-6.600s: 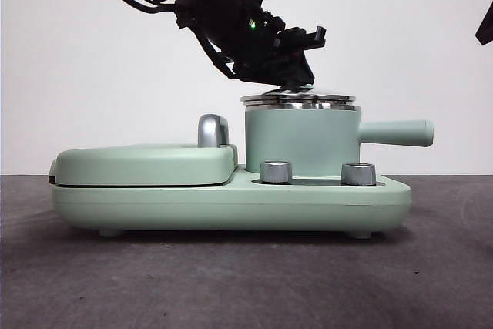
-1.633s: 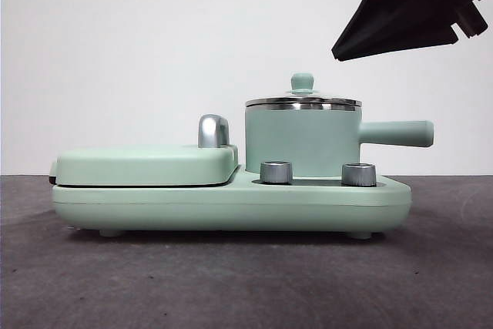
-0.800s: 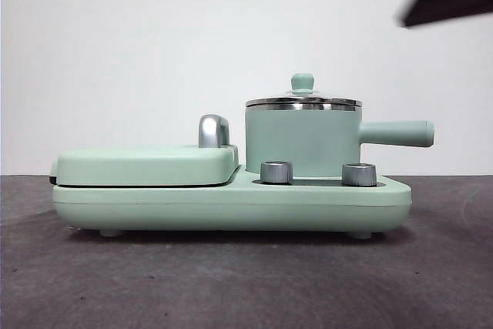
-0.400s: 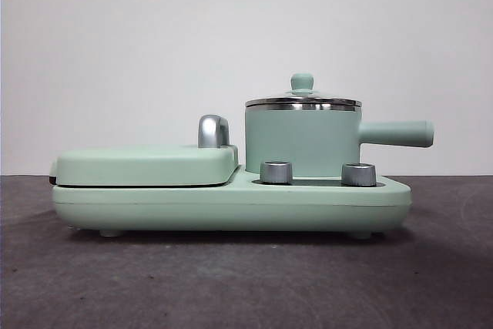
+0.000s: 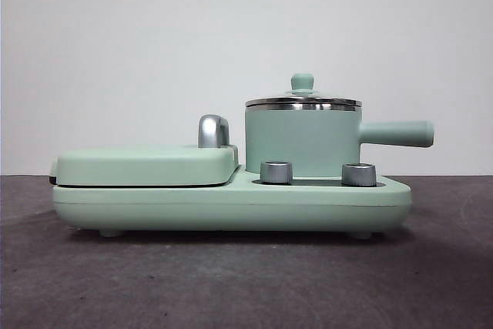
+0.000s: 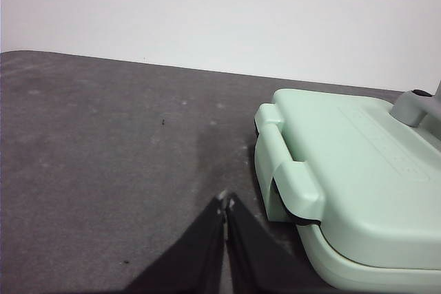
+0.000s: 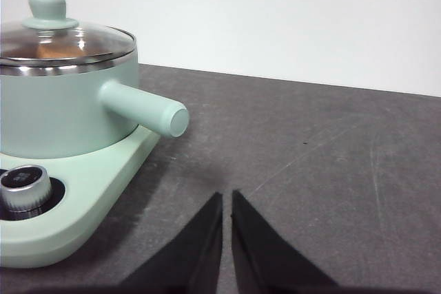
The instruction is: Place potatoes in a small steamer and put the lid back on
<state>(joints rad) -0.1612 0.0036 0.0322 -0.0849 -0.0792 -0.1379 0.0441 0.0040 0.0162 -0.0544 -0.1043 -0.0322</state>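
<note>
the cooker base [image 5: 231,202] sat on the dark worktop [image 5: 231,283], griddle cover [image 5: 146,163] down. the steamer [image 5: 302,142] stood on it, lid [image 5: 303,100] on, potato [image 7: 52,51] showing orange through the glass. left tool [image 6: 225,201] and right tool [image 7: 227,201] hung off to the sides, both clenched, holding nothing.

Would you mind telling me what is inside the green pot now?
Through the glass lid on the pot, the right wrist view shows an orange-brown patch, seemingly the potato. The pot's wall hides everything lower.
</note>
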